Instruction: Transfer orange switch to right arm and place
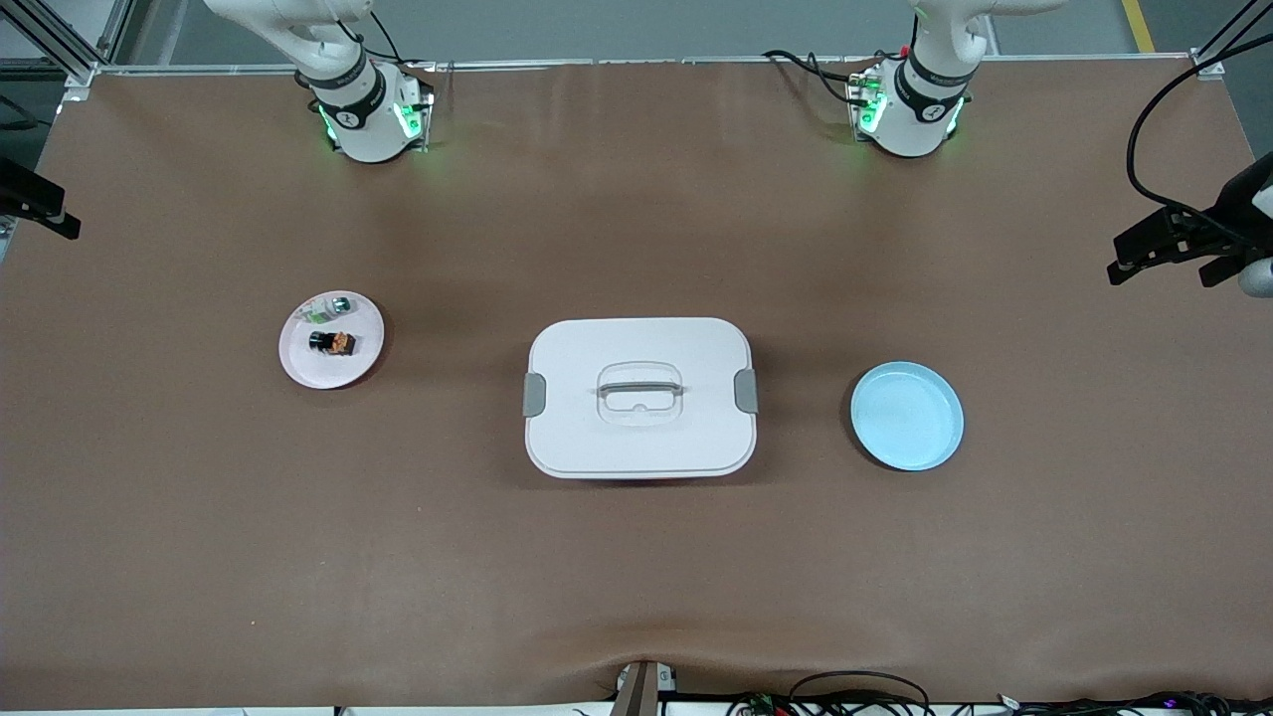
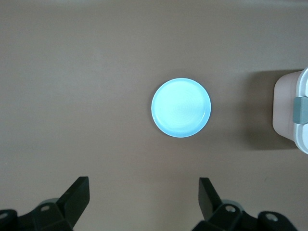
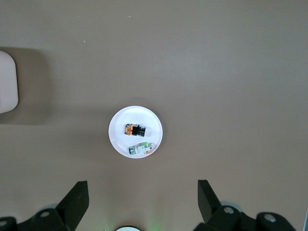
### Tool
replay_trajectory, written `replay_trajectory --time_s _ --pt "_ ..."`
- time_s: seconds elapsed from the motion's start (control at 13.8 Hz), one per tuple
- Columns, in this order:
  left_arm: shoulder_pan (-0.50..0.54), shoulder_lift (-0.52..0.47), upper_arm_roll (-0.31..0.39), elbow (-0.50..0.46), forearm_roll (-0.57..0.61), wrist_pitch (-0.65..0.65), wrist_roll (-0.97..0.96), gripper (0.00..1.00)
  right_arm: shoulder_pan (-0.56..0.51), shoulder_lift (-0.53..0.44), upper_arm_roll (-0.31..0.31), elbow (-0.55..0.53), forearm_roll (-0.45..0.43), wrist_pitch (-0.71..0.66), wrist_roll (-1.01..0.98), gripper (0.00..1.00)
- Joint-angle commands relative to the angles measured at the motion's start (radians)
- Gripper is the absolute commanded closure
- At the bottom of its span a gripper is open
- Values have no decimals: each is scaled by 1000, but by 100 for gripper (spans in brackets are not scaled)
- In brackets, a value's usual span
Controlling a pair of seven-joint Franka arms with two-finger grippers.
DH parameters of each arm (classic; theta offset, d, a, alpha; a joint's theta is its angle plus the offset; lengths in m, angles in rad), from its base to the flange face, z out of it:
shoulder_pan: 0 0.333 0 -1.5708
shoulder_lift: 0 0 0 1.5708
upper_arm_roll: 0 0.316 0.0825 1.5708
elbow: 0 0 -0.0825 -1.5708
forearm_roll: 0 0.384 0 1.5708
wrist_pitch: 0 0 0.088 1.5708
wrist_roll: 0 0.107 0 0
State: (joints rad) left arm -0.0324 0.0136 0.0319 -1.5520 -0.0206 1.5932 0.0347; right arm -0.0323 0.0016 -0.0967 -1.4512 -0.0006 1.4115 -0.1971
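Observation:
The orange switch [image 1: 336,342] [image 3: 134,130], a tiny black block with an orange section, lies on a small white plate [image 1: 298,370] [image 3: 117,140] toward the right arm's end of the table. My right gripper [image 3: 143,197] hangs open and empty high above that plate. High over a light blue plate [image 1: 907,416] [image 2: 181,108] at the left arm's end, my left gripper [image 2: 143,193] is also open and empty. In the front view the bases of the right arm [image 1: 363,109] and the left arm [image 1: 915,109] show; both hands are at the side edges of that view.
A clear green-and-silver part [image 1: 328,308] [image 3: 142,149] shares the white plate with the switch. A white lidded box [image 1: 639,438] [image 2: 288,110] with a handle stands mid-table between the two plates. My black grippers [image 1: 1183,239] [image 1: 35,204] jut in at both table ends.

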Motion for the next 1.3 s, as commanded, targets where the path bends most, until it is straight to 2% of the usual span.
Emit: replay_trajectory --time_s 0.0,0.94,1.23 --pt "2 9 -1 26 5 -21 -1 0 14 6 18 20 -2 -17 24 0" --pt "0 11 -1 24 5 -21 -2 0 43 0 23 21 1 -20 225 0" --pt "-1 11 -1 24 5 -21 -2 0 40 0 18 21 47 -62 225 0"
